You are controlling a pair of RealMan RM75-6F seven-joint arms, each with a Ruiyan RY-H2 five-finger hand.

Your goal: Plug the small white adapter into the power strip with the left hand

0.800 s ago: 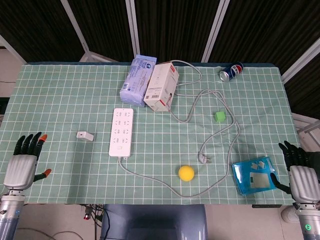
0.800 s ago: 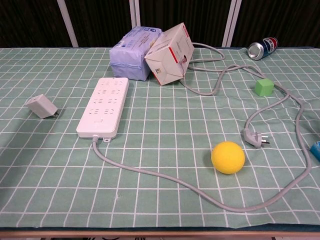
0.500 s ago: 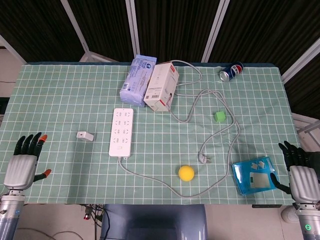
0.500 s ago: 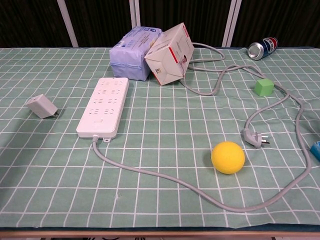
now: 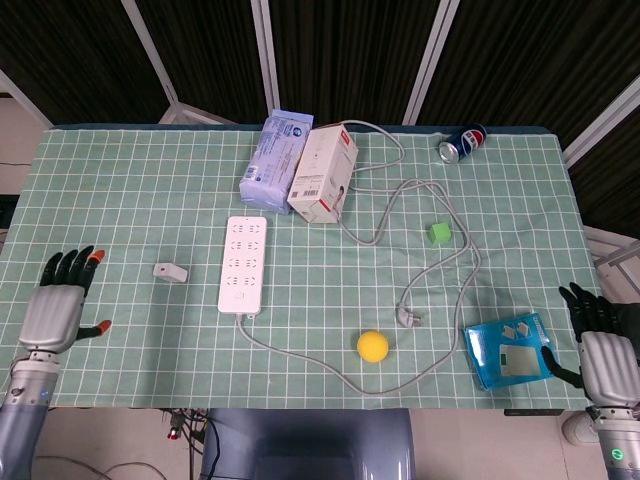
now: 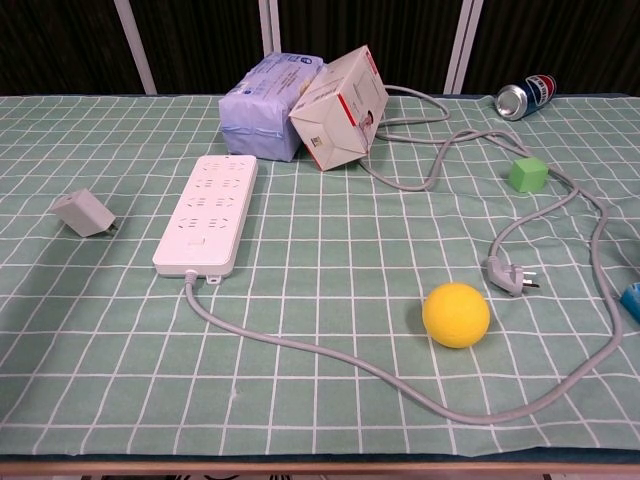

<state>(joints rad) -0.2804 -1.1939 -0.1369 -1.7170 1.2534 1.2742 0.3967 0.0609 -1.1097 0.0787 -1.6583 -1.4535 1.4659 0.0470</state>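
The small white adapter (image 5: 168,271) (image 6: 84,215) lies on the green checked cloth, a short way left of the white power strip (image 5: 243,264) (image 6: 208,212). My left hand (image 5: 58,304) hovers at the table's left front corner, fingers spread and holding nothing, well to the left of the adapter. My right hand (image 5: 603,350) is at the right front edge, fingers apart and holding nothing, beside a blue packet. Neither hand shows in the chest view.
The strip's grey cable (image 5: 330,370) loops across the front to a loose plug (image 5: 409,317). A yellow ball (image 5: 373,346), green cube (image 5: 439,232), soda can (image 5: 461,143), white box (image 5: 323,173), blue tissue pack (image 5: 273,155) and blue packet (image 5: 508,350) lie around.
My left hand has shifted forward and slightly right, toward the adapter. The right hand and all objects stay put.
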